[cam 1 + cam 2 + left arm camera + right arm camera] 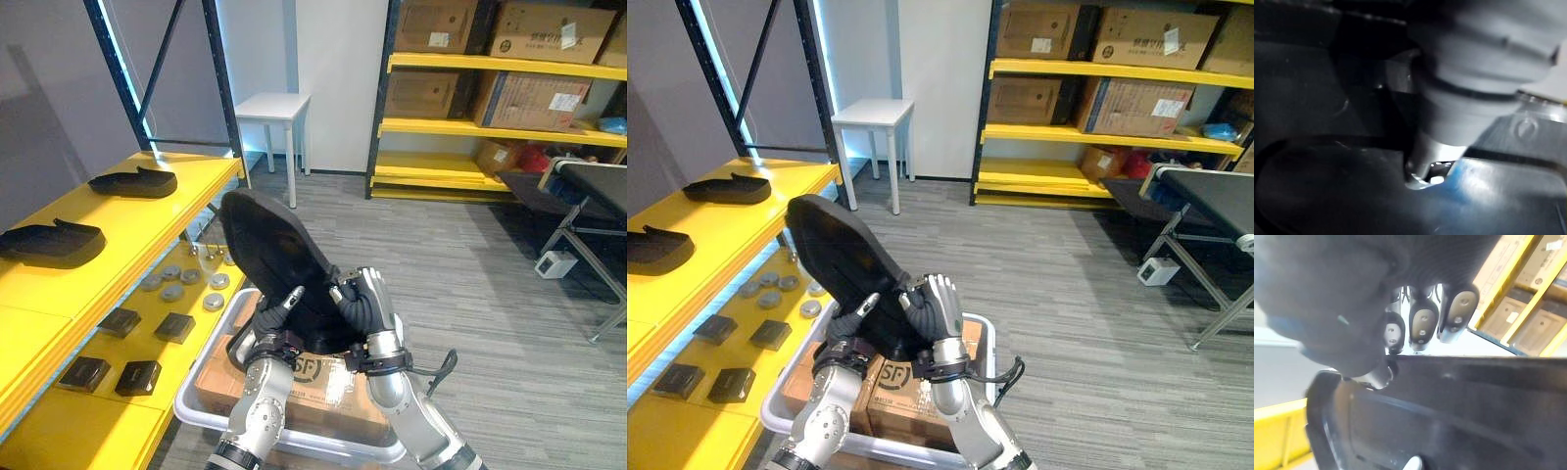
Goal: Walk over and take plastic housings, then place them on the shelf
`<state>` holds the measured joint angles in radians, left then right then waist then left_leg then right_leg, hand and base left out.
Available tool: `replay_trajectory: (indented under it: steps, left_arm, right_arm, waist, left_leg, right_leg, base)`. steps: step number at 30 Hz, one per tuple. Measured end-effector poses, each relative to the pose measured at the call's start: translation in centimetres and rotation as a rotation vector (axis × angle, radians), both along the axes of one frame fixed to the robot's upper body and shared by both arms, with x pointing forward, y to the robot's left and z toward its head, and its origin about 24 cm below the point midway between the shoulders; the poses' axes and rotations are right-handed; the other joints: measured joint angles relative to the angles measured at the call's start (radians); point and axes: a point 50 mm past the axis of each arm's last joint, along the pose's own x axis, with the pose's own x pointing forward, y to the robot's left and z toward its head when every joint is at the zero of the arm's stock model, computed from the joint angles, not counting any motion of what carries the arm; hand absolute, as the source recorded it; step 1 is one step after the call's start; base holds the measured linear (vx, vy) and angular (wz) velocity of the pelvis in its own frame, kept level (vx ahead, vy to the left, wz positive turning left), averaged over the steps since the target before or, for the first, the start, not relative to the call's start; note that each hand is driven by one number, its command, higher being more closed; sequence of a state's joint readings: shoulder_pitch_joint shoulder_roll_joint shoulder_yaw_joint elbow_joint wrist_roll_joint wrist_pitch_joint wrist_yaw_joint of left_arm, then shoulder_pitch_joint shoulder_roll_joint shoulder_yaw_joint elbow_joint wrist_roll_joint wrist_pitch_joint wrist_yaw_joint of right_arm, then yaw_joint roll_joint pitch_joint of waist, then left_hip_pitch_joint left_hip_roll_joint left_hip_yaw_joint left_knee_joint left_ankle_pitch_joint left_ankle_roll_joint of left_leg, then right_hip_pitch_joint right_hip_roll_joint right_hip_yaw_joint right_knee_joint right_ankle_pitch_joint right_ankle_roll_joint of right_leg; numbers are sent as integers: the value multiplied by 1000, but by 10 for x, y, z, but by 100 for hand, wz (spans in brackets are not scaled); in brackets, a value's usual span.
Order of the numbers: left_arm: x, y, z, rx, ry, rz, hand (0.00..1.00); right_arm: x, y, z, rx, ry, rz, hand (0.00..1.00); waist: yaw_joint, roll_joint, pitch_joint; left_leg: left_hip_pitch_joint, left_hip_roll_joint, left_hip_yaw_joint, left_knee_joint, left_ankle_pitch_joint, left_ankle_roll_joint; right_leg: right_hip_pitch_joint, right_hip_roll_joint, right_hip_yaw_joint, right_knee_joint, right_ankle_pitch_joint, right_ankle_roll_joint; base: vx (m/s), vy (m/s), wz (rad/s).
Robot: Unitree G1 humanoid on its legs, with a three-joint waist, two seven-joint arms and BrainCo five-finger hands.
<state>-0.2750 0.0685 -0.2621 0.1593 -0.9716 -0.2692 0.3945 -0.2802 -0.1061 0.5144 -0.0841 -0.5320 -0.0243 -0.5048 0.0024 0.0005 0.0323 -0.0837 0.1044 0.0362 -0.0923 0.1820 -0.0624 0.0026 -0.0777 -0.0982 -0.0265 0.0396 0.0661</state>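
grey floor [470,284]; housing [269,245] clasped by left robot hand [277,321], right robot hand [364,304]

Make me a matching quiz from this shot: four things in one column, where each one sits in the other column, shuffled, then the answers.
Things:
1. raised black housing
2. white table
3. grey discs
4. nearest cardboard box

Places:
A. in the pale bin
B. by the far wall
C. on the lower yellow shelf
D. held between the left robot hand and the right robot hand

Pairs: 1-D, 2-B, 3-C, 4-A
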Motion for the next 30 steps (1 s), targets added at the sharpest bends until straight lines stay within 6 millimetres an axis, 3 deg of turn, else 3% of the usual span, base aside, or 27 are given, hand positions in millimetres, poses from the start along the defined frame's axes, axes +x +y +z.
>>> replay_trajectory:
  steps: [4, 6, 7, 9, 10, 11, 12, 13, 15, 17, 18, 19, 21, 22, 24, 27, 30]
  left_arm:
    - [-1, 1, -2, -113, -39, -11, 100]
    - [-3, 4, -5, -130, -48, -7, 100]
    - [-5, 6, -8, -148, -42, 1, 100]
    - [-8, 6, -13, -172, -26, 16, 100]
    - [-13, 11, -20, -193, -4, 52, 100]
    - [-21, 19, -26, -209, 13, 92, 100]
    - [-29, 28, -29, -215, 14, 126, 100]
    - [-36, 34, -31, -217, 15, 152, 100]
    - [-56, 58, -30, -185, -7, 246, 100]
    - [-64, 70, -25, -164, -36, 299, 100]
    - [-68, 76, -19, -155, -65, 337, 100]
    - [-71, 84, -10, -103, -108, 369, 100]
    - [-74, 93, 2, -18, -161, 392, 100]
    - [-77, 100, 12, 68, -201, 415, 100]
    - [-81, 107, 26, 178, -259, 452, 100]
    - [-84, 110, 37, 318, -290, 495, 100]
    - [-84, 110, 40, 431, -281, 502, 100]
  right_arm:
    - [-3, 2, 2, 41, -8, 32, 100]
    - [-4, 3, 1, 38, -6, 43, 100]
    - [-4, 5, -1, 32, -3, 53, 100]
    - [-2, 6, -4, 22, 0, 63, 100]
    - [2, 12, -7, 2, 18, 94, 100]
    - [3, 19, -10, -20, 37, 135, 100]
    - [1, 27, -11, -23, 51, 175, 0]
    - [-2, 33, -12, -18, 63, 206, 0]
    - [-10, 54, -12, 8, 99, 305, 0]
    - [-14, 59, -15, 45, 134, 354, 0]
    - [-14, 57, -21, 67, 176, 366, 0]
    - [-11, 54, -27, 89, 229, 374, 0]
    - [-7, 52, -33, 101, 281, 381, 0]
    - [-5, 52, -38, 110, 318, 388, 0]
    - [-5, 52, -41, 101, 337, 398, 0]
    - [-5, 52, -43, 137, 373, 419, 0]
    - [-3, 36, -50, 229, 426, 374, 0]
  waist:
    - [-1, 1, -1]
    - [17, 1, -1]
    - [17, 1, -4]
    - [16, -7, -3]
    - [27, -6, -3]
    - [45, 3, -8]
    - [60, 1, -9]
    - [73, -10, -12]
    - [91, -38, -23]
    - [94, -35, -23]
    - [97, -23, -21]
    - [88, -23, -12]
    - [83, -22, 1]
    - [85, -18, 9]
    - [81, -12, 18]
    - [67, -11, 26]
    - [60, -10, 39]
  left_leg:
    - [-47, -5, -114, 0, 25, -16]
    - [-76, -9, -165, 0, 30, -17]
    - [-107, -4, -120, 0, 18, -6]
    - [-147, 8, 97, 25, -29, 57]
    - [-165, 27, 317, 86, -39, 63]
    - [-154, 51, 474, 115, -38, 87]
    - [-149, 52, 510, 119, -18, 113]
    - [-145, 38, 506, 114, -14, 119]
    - [-122, -48, 458, 67, -23, 128]
    - [-103, -98, 398, 61, -39, 149]
    - [-79, -103, 353, 62, -50, 152]
    - [-44, -115, 303, 63, -63, 166]
    - [-2, -133, 241, 62, -80, 177]
    - [29, -139, 197, 64, -92, 182]
    - [59, -144, 118, 64, -104, 186]
    - [84, -168, 13, 64, -106, 184]
    - [86, -185, -95, 67, -111, 176]
  right_leg:
    - [19, 9, -114, 0, -8, -8]
    - [30, 11, -187, -1, -14, -11]
    - [47, 7, -252, -15, -14, -10]
    - [73, -25, -370, -37, -15, -4]
    - [78, -58, -417, -24, -29, 14]
    - [85, -68, -449, -4, -46, 38]
    - [91, -82, -472, 5, -54, 52]
    - [101, -94, -484, 5, -57, 56]
    - [144, -148, -540, 14, -73, 74]
    - [174, -193, -583, 98, -74, 79]
    - [162, -234, -598, 249, -75, 78]
    - [141, -292, -589, 446, -58, 54]
    - [84, -347, -515, 677, -25, -6]
    - [31, -347, -439, 837, -46, -15]
    - [-36, -291, -352, 934, -109, -2]
    - [-97, -238, -323, 862, -174, 19]
    - [-140, -131, -230, 582, -196, 23]
  base:
    - [-40, -17, 77]
    - [-54, -9, 117]
    - [-26, 20, 162]
    - [8, 87, 184]
    - [94, 196, 143]
    - [123, 190, 129]
    - [139, 166, 77]
    - [145, 146, 62]
    - [203, 160, 82]
    - [232, 150, 111]
    - [255, 211, 141]
    - [188, 191, 125]
    - [187, 158, 111]
    - [194, 88, 98]
    - [160, -6, 124]
    - [116, -48, 123]
    - [76, -80, 116]
